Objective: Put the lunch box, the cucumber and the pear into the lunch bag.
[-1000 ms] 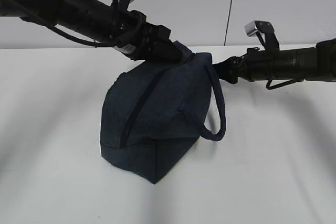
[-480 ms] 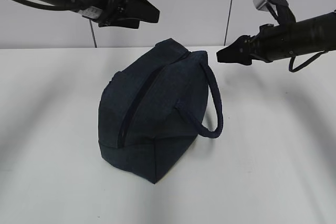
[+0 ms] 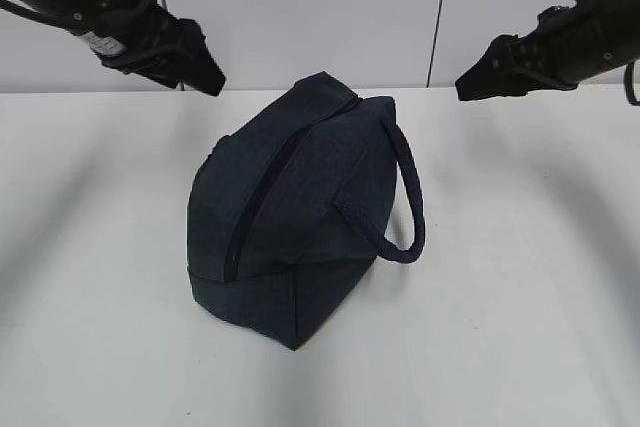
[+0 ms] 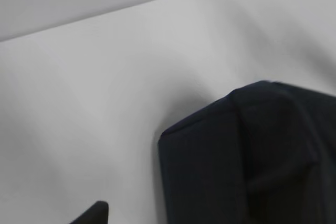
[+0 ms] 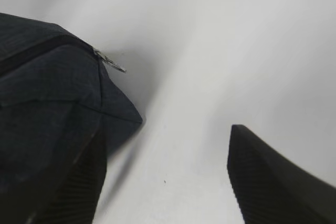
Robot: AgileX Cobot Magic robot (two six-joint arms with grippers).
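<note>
The dark navy lunch bag stands alone on the white table, its zipper looking shut and one strap handle looping off its right side. My left gripper hangs above and to the left of the bag, apart from it. In the left wrist view one fingertip shows at the bottom edge, well off to the side, beside the bag. My right gripper hovers up right, open and holding nothing. The lunch box, cucumber and pear are out of view.
The metal zipper pull sticks out at the bag's end in the right wrist view. A pale wall runs behind the table's back edge.
Both arms have drawn away from the bag's top: the left gripper let go and moved up and left, the right moved up and right. The bag has settled slightly.
</note>
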